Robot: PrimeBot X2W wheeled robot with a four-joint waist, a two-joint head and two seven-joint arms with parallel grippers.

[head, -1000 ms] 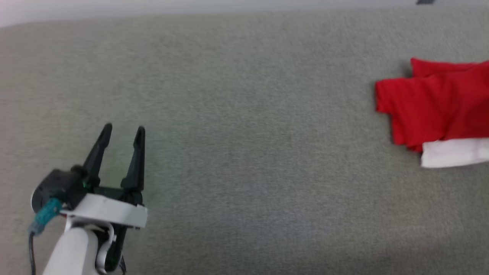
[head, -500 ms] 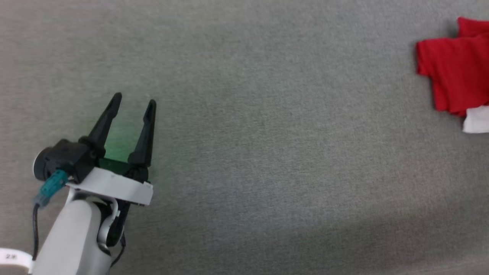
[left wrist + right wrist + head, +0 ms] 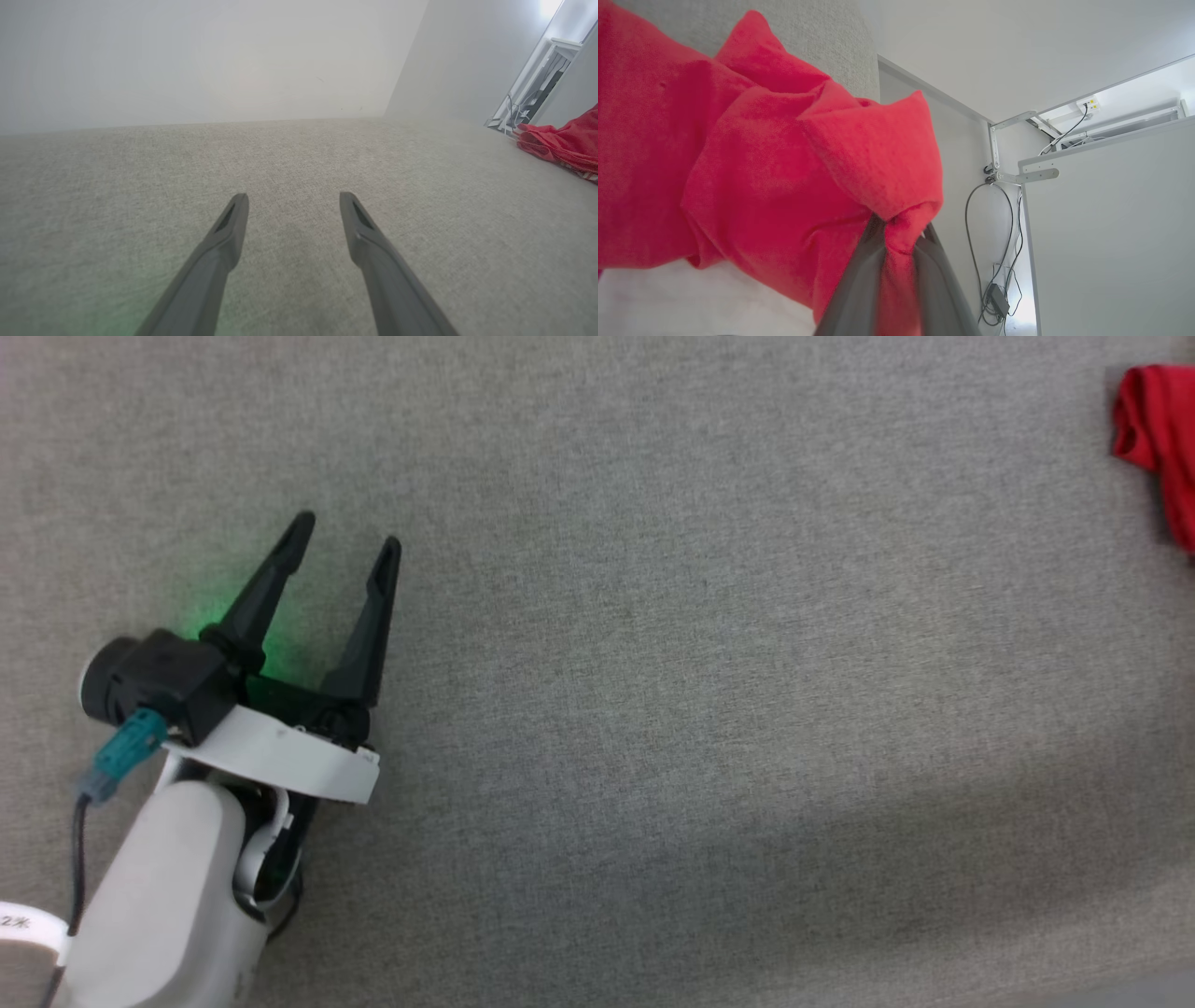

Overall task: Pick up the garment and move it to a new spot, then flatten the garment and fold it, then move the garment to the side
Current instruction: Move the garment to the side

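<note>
The garment (image 3: 752,154), bright red with a white part at its lower edge, bulks large in the right wrist view. My right gripper (image 3: 901,235) is shut on a bunched fold of it, red fabric pinched between the two dark fingers. A red corner of the garment (image 3: 1158,429) shows at the head view's far right edge, and the garment (image 3: 567,142) lies at the right edge of the left wrist view. My left gripper (image 3: 347,530) hovers open over the grey surface at the lower left, far from the cloth, with nothing between its fingers. In its own wrist view the left gripper (image 3: 292,200) points toward a pale wall.
The grey fabric surface (image 3: 700,663) stretches across the whole head view. Beyond its edge stand a pale wall (image 3: 201,60), a white frame (image 3: 1017,175) and hanging cables (image 3: 994,261).
The head camera has shifted, so the garment has slid toward the upper right edge of the head view and the left gripper sits higher in it. Both grippers keep their states.
</note>
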